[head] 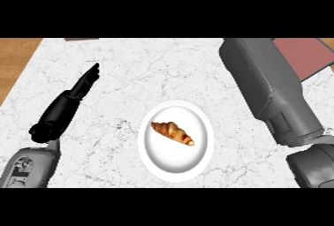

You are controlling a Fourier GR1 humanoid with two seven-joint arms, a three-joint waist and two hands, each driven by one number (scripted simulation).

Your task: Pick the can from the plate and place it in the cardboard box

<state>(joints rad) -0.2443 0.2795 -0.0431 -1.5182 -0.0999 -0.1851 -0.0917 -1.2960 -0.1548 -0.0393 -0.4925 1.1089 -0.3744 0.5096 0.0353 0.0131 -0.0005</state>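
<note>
A white plate (176, 170) lies on the marble counter at centre, and a croissant (173, 133) rests on it. No can shows anywhere. My left hand (64, 110) hovers left of the plate with its fingers (88, 81) straight and pointing away, holding nothing. My right forearm (271, 90) stretches from the lower right toward the top edge, right of the plate; its hand lies beyond the picture's edge. A reddish-brown flat shape (301, 56), possibly the box, sits at the top right, partly covered by that forearm.
The marble counter (130, 66) ends at a wooden strip (14, 59) on the left. A small brown piece (81, 39) peeks in at the top edge. Wood also shows at the far top right corner (327, 43).
</note>
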